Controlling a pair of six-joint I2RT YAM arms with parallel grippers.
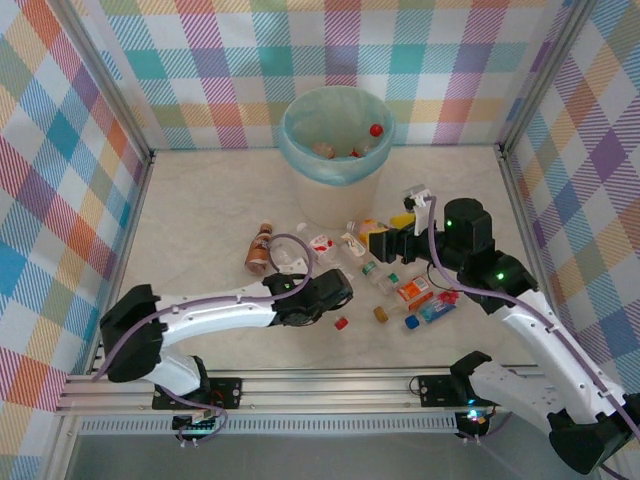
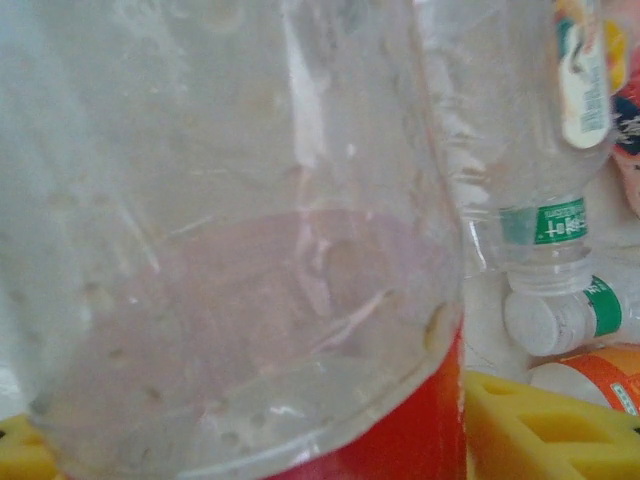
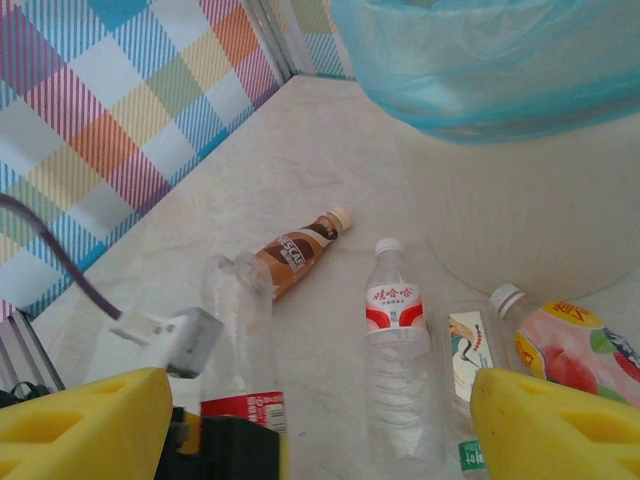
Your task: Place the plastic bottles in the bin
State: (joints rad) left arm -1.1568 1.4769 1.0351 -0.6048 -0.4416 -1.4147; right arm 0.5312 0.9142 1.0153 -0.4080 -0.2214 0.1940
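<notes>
1. The brown bottle (image 1: 260, 248) lies at the left end of the cluster in the middle of the tabletop (image 1: 200, 200), untouched.
2. Just right of it, the left gripper (image 1: 296, 272) has its yellow pads (image 2: 540, 425) set against both sides of a clear red-labelled bottle (image 2: 240, 250). It looks gripped and raised off the surface.
3. The bin (image 1: 330, 200) stands at the middle of the far edge. A red-capped bottle (image 1: 376, 130) and a few other pieces show inside, so a small share of the job looks done.
4. The right gripper (image 1: 385, 238) hovers in front of the bin with its jaws apart and empty. It is above a white-capped bottle (image 3: 392, 330) and a pink bottle (image 3: 565, 350).
5. Further right lie a green-labelled bottle (image 1: 378, 275), an orange-labelled bottle (image 1: 412, 291) and a blue-capped bottle (image 1: 435, 310). Most of the bottles are left to bin.
</notes>
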